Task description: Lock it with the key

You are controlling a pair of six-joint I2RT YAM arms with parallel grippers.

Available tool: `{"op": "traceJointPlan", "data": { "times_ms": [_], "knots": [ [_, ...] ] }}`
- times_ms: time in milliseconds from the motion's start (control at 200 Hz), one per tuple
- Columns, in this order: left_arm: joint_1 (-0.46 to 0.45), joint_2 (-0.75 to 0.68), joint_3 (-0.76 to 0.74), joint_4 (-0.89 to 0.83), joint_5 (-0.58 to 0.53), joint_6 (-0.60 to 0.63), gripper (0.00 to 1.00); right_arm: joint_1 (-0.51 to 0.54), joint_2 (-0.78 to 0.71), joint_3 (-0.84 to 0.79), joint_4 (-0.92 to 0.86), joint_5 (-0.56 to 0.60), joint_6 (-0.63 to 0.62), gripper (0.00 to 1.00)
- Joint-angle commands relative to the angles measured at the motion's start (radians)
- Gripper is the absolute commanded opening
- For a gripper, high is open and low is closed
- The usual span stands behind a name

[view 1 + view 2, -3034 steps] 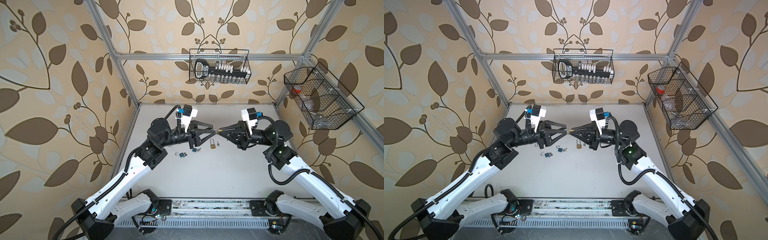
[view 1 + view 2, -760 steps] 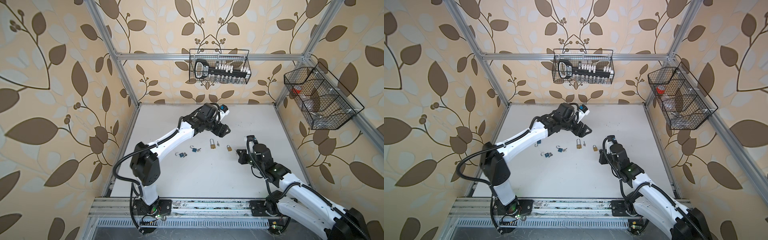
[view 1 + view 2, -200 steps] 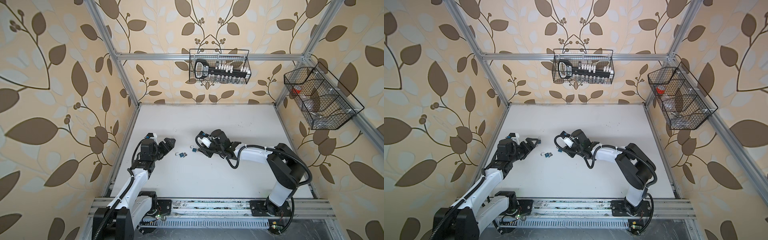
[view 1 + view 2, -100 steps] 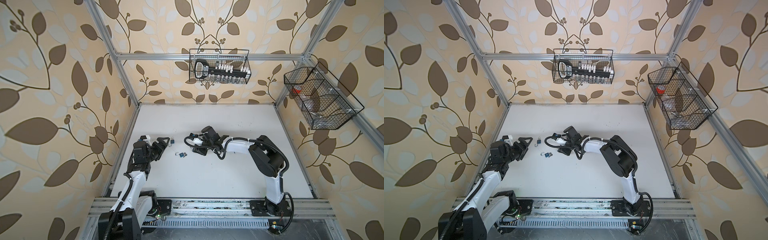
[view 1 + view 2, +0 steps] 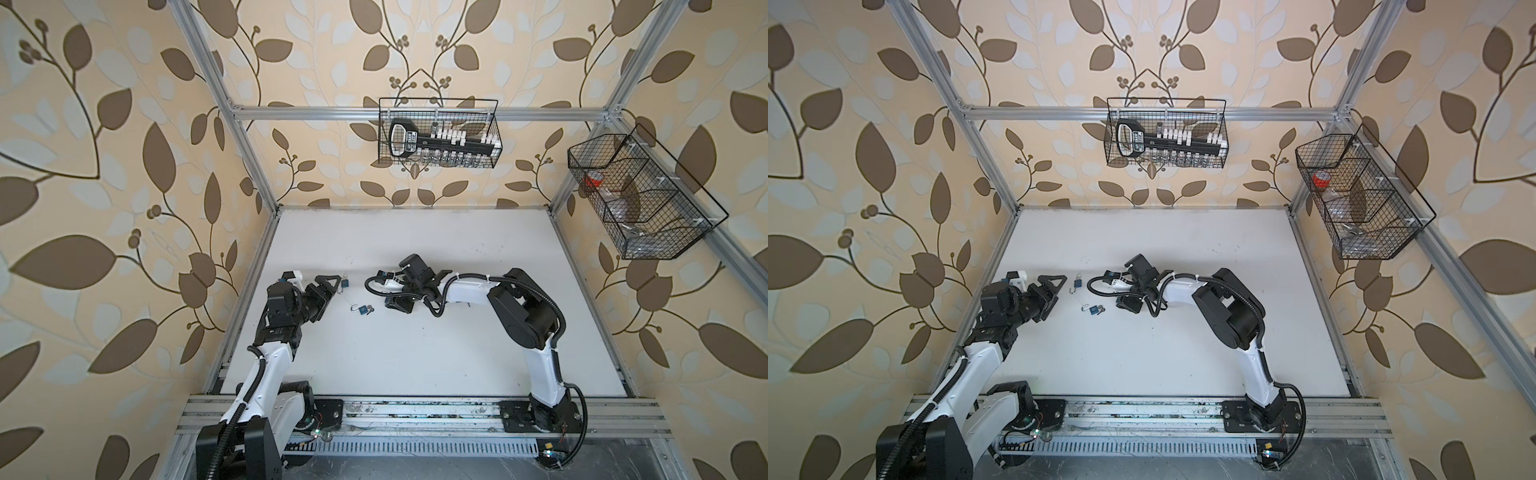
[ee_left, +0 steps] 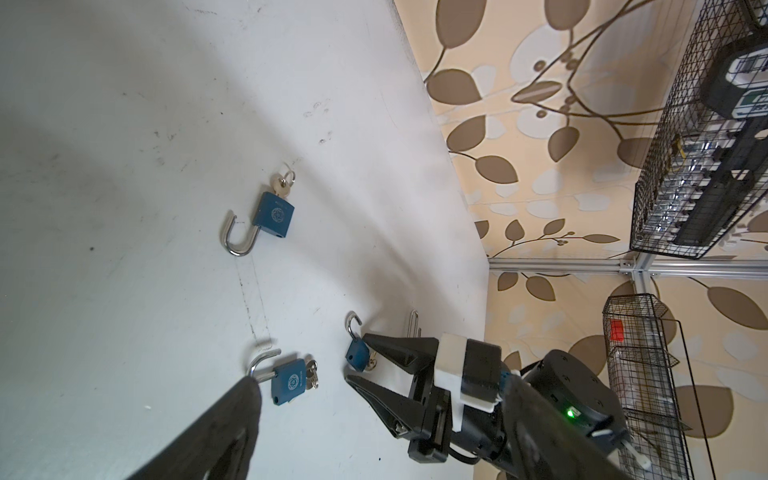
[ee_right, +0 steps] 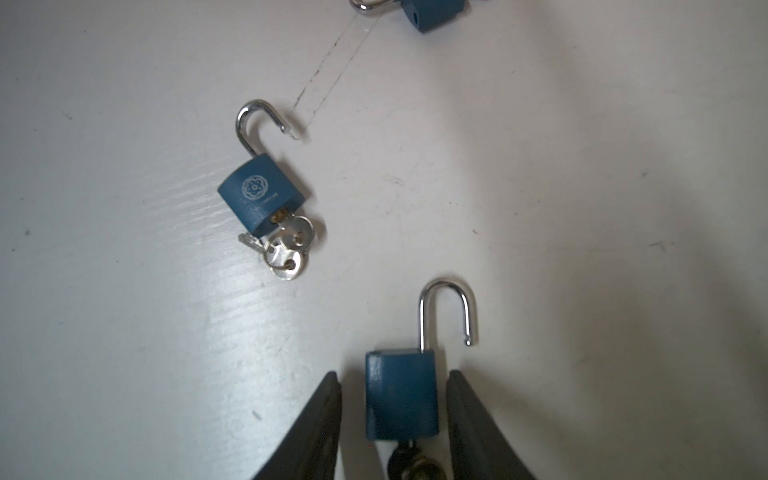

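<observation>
Table (image 5: 415,353): white. Right gripper (image 7: 392,374): has just swung in; jaws part-spread, straddling blue padlock (image 7: 401,407) on the table, gaps either side, nothing gripped. Left gripper (image 5: 330,293): spread wide, empty. Key (image 7: 419,471): at padlock's base; shackle open. Judgement: grasp imminent, locking pending.

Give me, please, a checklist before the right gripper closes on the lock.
1. Lock lies between the fingers of the right gripper: ok.
2. Jaws clear of its sides: ok, a gap on each side.
3. Shackle free of the fingers: ok.
4. Key fully in: cannot tell, dark at the picture's edge.
5. Second lock clear of the fingers: ok.
6. Left gripper open, away from the right one: ok.
</observation>
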Motion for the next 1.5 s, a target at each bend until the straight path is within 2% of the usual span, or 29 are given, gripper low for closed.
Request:
{"op": "traceJointPlan", "data": {
  "times_ms": [0,255,450,561,681,721,886,1046,1161,1231,1387,1497],
  "knots": [
    [0.014,-0.018,0.017,0.0,0.022,0.027,0.9,0.002,0.039,0.021,-0.034,-0.011,-0.019,0.42],
    [0.014,-0.016,0.018,-0.005,0.02,0.056,0.9,0.001,0.049,0.021,-0.043,-0.002,-0.017,0.32],
    [0.014,-0.002,0.061,-0.04,0.074,0.113,0.92,0.001,0.033,0.009,-0.03,-0.007,0.005,0.22],
    [0.011,0.006,0.13,-0.097,0.103,0.171,0.94,-0.003,-0.009,-0.002,-0.022,-0.032,0.06,0.14],
    [-0.011,0.023,0.239,-0.161,0.106,0.238,0.97,-0.009,-0.143,-0.073,0.043,-0.058,0.148,0.05],
    [-0.03,0.026,0.279,-0.181,0.098,0.273,0.99,-0.008,-0.196,-0.105,0.064,-0.049,0.172,0.0],
    [-0.147,0.044,0.402,-0.183,0.067,0.388,0.99,-0.025,-0.417,-0.216,0.096,0.008,0.308,0.0],
    [-0.289,0.133,0.523,-0.193,0.046,0.488,0.99,-0.033,-0.602,-0.3,0.094,0.105,0.386,0.0],
    [-0.373,0.211,0.625,-0.224,0.068,0.567,0.99,-0.036,-0.724,-0.342,0.069,0.107,0.413,0.0],
    [-0.402,0.233,0.657,-0.194,0.115,0.6,0.99,-0.09,-0.791,-0.364,0.065,0.046,0.451,0.0],
    [-0.434,0.243,0.682,-0.086,0.248,0.695,0.99,-0.247,-0.892,-0.391,0.065,-0.28,0.531,0.0],
    [-0.452,0.252,0.706,-0.061,0.323,0.784,0.99,-0.275,-0.936,-0.389,0.06,-0.412,0.521,0.0]
  ]
}}
